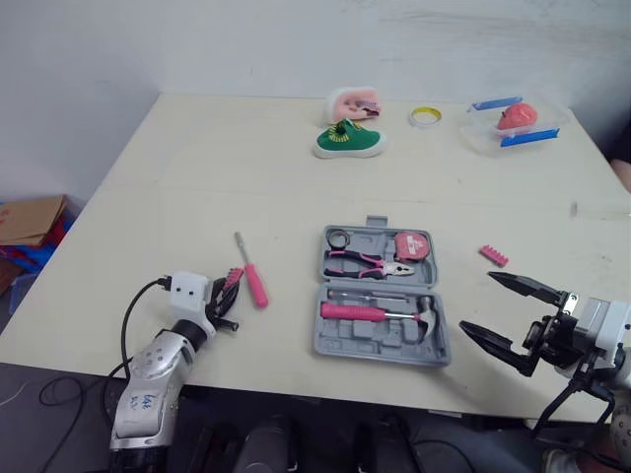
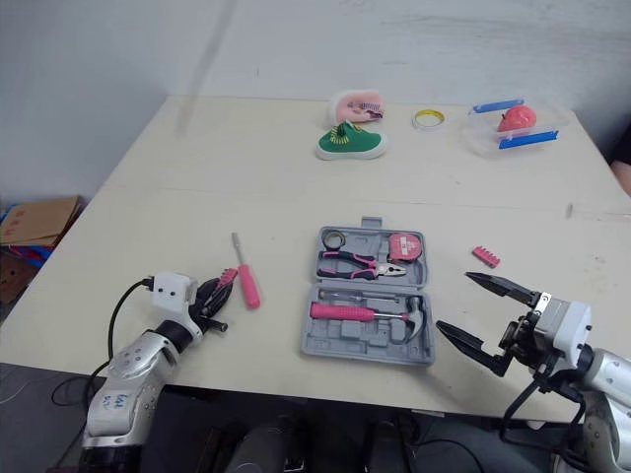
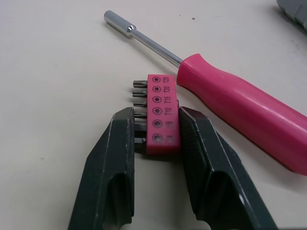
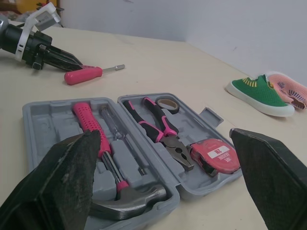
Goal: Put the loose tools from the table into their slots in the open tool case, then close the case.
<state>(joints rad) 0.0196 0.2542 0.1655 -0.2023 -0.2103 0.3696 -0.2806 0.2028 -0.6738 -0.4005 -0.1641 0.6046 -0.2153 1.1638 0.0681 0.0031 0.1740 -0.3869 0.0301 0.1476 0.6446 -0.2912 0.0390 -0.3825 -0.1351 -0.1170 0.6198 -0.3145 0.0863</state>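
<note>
Left hand [image 3: 157, 125] pinches the pink Torx bit holder [image 3: 162, 96] across its width: one finger [image 3: 201, 158] on the plastic block, the other on the bit tips. It looks light and stiff with slick plastic, and the bits could shift, so gripping the block faces seems the safer hold. Holder looks to rest on the counter [image 1: 197, 168], lower left of the head frame, just beside the pink-handled bit driver [image 1: 257, 287]. Right hand [image 1: 476, 301] is spread wide and empty, lower right, near the open tool case [image 1: 355, 340] at centre.
</note>
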